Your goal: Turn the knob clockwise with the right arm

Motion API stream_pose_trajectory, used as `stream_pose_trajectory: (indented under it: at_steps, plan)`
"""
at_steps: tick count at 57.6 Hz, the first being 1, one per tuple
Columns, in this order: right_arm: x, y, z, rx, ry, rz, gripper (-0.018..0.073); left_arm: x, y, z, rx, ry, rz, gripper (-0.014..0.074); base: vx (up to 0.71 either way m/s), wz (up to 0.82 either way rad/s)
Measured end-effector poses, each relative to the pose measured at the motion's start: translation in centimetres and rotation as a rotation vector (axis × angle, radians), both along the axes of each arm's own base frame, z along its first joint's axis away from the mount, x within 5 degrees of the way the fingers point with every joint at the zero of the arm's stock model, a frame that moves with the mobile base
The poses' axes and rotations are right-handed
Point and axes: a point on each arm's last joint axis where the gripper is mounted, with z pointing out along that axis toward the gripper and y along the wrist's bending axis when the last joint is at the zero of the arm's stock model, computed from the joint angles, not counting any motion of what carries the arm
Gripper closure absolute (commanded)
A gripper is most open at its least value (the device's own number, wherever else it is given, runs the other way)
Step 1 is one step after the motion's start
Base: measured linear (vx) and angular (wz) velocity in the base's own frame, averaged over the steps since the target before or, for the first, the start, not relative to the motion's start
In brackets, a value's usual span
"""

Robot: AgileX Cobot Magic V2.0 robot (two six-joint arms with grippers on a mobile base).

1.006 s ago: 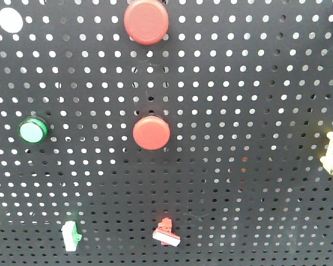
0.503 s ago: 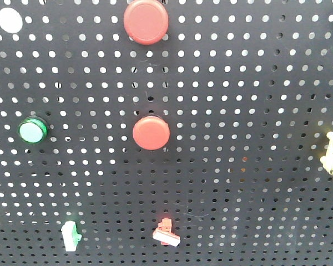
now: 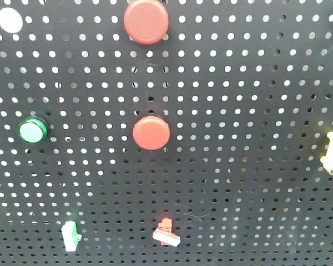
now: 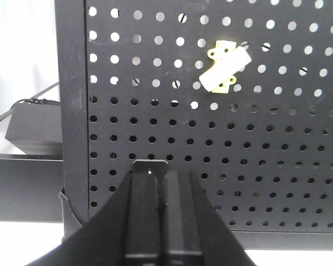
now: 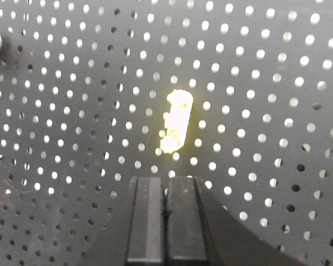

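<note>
A black pegboard (image 4: 222, 144) fills most of the left wrist view, standing upright with its left edge running top to bottom. At about 1 o'clock a pale yellow knob (image 4: 225, 69) is fixed to the board, tilted with its right end higher. At 6 o'clock the left gripper (image 4: 161, 216) rises from the bottom edge, its two dark fingers pressed together with no gap showing, well below the knob. At 9 o'clock, past the board's edge, a black box (image 4: 33, 130) with a thin cable sits on a dark rail
</note>
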Motion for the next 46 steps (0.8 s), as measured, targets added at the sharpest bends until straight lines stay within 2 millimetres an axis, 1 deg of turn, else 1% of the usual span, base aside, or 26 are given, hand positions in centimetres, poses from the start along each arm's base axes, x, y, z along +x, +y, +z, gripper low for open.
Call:
stream_pose_trajectory:
  at_steps: [8, 14, 20, 24, 29, 30, 35, 39, 46]
  plan:
    - [0.0, 0.0, -0.1, 0.003, 0.008, -0.001, 0.0568, 0.0, 0.0, 0.0, 0.0, 0.0, 0.0, 0.0603, 0.0, 0.0]
    - [0.2, -0.1, -1.0, 0.063, 0.058, -0.001, 0.0568, 0.0, 0.0, 0.0, 0.0, 0.0, 0.0, 0.0603, 0.0, 0.0]
    - [0.3, -0.6, -3.2, 0.176, 0.148, -0.039, 0.0568, 0.0, 0.0, 0.0, 0.0, 0.0, 0.0, 0.0603, 0.0, 0.0]
    - [0.2, -1.3, -5.1, 0.233, 0.206, -0.11, 0.0568, 0.0, 0.0, 0.0, 0.0, 0.0, 0.0, 0.0603, 0.0, 0.0]
    - [-0.1, -1.9, -7.7, 0.253, 0.263, -0.206, 0.0568, 0.0, 0.0, 0.0, 0.0, 0.0, 0.0, 0.0603, 0.0, 0.0]
    - [-0.1, -2.0, -7.9, 0.256, 0.267, -0.22, 0.0568, 0.0, 0.0, 0.0, 0.0, 0.0, 0.0, 0.0603, 0.0, 0.0]
    - [-0.4, -2.5, -10.3, 0.261, 0.312, -0.293, 0.0568, 0.0, 0.0, 0.0, 0.0, 0.0, 0.0, 0.0603, 0.0, 0.0]
    - [-0.7, -2.6, -11.3, 0.259, 0.319, -0.315, 0.0568, 0.0, 0.0, 0.0, 0.0, 0.0, 0.0, 0.0603, 0.0, 0.0]
    - [-1.0, -2.7, -11.7, 0.233, 0.327, -0.328, 0.0568, 0.0, 0.0, 0.0, 0.0, -0.001, 0.0, 0.0603, 0.0, 0.0]
